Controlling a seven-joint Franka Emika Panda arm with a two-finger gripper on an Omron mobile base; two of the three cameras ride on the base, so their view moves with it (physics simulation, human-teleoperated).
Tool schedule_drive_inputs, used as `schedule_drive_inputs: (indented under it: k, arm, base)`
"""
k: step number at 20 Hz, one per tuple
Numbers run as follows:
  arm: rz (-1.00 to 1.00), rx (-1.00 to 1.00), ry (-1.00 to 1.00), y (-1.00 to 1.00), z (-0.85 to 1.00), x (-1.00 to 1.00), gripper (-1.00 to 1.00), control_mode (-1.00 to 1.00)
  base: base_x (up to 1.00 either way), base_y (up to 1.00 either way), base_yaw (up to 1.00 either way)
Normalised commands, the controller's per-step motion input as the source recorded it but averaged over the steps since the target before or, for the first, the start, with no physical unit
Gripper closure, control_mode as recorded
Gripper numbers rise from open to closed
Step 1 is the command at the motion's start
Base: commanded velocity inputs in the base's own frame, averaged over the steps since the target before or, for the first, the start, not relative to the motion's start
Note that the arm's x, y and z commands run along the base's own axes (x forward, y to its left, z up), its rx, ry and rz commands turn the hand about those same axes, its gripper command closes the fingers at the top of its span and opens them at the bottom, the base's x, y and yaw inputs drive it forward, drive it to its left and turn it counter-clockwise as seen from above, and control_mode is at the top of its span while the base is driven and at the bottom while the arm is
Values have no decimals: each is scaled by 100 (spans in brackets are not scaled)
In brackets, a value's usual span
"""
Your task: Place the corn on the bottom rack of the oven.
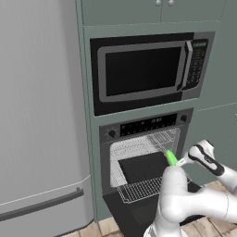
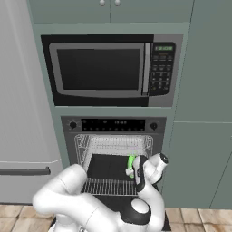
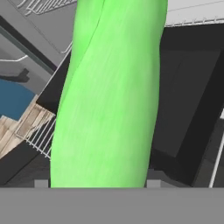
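A: In front of the open oven [image 1: 139,157], the gripper [image 1: 181,161] holds the corn [image 1: 171,157], jaws pinching it at its lower end, cob sticking up and forward toward the cavity

B: where's the corn relative to the racks?

A: in the air at the mouth of the oven, right side, above the black tray [image 1: 144,166] and the bottom rack [image 1: 141,189]. Not touching either as far as I can tell. The right base camera puts the corn [image 2: 131,161] just left of the gripper [image 2: 130,171], over the near right part of the tray

B: hand camera?

A: the corn [image 3: 109,92] runs up the middle, tray and rack wires behind it; can't make out the finger tips there

B: how will it handle?

A: looks light and stiff, husk smooth so probably a bit slippery, round so I'd guess it rolls on the wires. Grip near one end leaves a long lever, so it may pivot; mid-body would be the steadier hold

B: step?

A: carrying in, still has to come down to the lower rack
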Motion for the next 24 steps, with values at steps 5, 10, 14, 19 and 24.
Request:
schedule_drive_inputs:
  k: [5, 10, 14, 19, 24]
  arm:
    - [0, 0, 3, 0, -9, 38, 100, -100]
    - [0, 0, 1, 11, -52, 49, 100, -100]
    - [0, 0, 0, 6, -29, 59, 100, -100]
    - [0, 0, 0, 1, -45, 50, 100, -100]
    - [0, 0, 0, 10, -62, 26, 100, -100]
  base:
    - [0, 0, 0]
    - [0, 0, 0]
    - [0, 0, 0]
    - [0, 0, 0]
    - [0, 0, 0]
